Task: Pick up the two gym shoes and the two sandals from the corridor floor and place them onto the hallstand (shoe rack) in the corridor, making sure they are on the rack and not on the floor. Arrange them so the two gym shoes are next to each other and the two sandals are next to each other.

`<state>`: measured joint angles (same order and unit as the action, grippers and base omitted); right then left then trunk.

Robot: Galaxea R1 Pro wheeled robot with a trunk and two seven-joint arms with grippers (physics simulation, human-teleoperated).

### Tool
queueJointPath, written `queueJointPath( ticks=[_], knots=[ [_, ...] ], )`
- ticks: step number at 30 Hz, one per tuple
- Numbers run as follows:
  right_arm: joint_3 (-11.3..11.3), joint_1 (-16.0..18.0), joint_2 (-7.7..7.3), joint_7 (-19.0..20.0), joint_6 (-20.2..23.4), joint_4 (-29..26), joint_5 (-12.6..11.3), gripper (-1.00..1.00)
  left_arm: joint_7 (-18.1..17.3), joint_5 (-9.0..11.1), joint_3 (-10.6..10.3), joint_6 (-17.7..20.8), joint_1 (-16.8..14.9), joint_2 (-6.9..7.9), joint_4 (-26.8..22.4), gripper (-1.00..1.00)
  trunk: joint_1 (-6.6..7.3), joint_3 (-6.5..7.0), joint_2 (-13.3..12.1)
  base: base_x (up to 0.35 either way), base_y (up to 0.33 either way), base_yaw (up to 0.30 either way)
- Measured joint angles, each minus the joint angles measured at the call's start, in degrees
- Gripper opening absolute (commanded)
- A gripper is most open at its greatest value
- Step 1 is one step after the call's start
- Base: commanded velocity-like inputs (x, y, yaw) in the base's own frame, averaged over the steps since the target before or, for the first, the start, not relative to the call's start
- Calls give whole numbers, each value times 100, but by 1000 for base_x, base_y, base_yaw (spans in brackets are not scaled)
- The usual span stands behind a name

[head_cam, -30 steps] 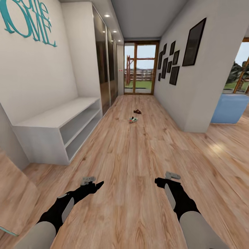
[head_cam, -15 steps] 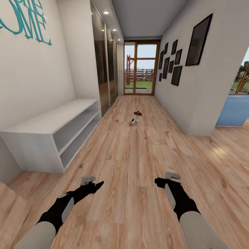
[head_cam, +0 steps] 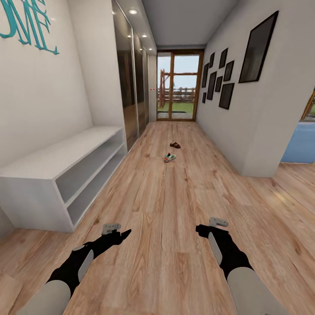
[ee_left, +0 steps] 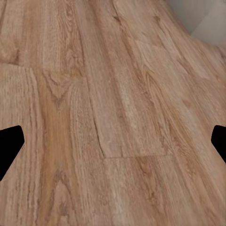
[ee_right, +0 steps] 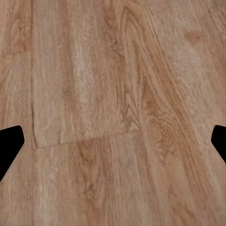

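Observation:
Far down the corridor floor (head_cam: 166, 205) lies a gym shoe (head_cam: 169, 157), small, white with green and red. Just beyond it rests a brown sandal (head_cam: 175, 145). The hallstand (head_cam: 52, 153), a pale low bench with two open shelves below, stands along the left wall. My left gripper (head_cam: 121, 235) and right gripper (head_cam: 201, 229) hover low over bare planks near me, far short of the shoes. In the left wrist view, the dark fingertips (ee_left: 9, 146) sit wide apart, open and empty. The right wrist view shows its fingertips (ee_right: 9, 146) likewise spread over wood.
Dark mirrored wardrobe doors (head_cam: 131, 87) line the left wall past the hallstand. A glass door (head_cam: 177, 87) ends the corridor. Framed pictures (head_cam: 260, 48) hang on the right wall, whose corner (head_cam: 251, 166) opens to a room with a blue sofa (head_cam: 302, 144).
The whole view has shifted: the camera has moved forward down the corridor, so the hallstand slides toward the near left. Both arms keep their pose.

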<state>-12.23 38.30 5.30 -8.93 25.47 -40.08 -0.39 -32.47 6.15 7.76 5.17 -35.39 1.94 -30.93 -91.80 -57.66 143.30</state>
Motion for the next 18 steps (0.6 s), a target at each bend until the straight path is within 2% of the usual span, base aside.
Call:
queueJointPath(
  ticks=[18],
  knots=[
    [0,0,0,0,0,1,0,100,0,-2,1,0,0,0,0,100,0,0,0,347,0,0]
  ],
)
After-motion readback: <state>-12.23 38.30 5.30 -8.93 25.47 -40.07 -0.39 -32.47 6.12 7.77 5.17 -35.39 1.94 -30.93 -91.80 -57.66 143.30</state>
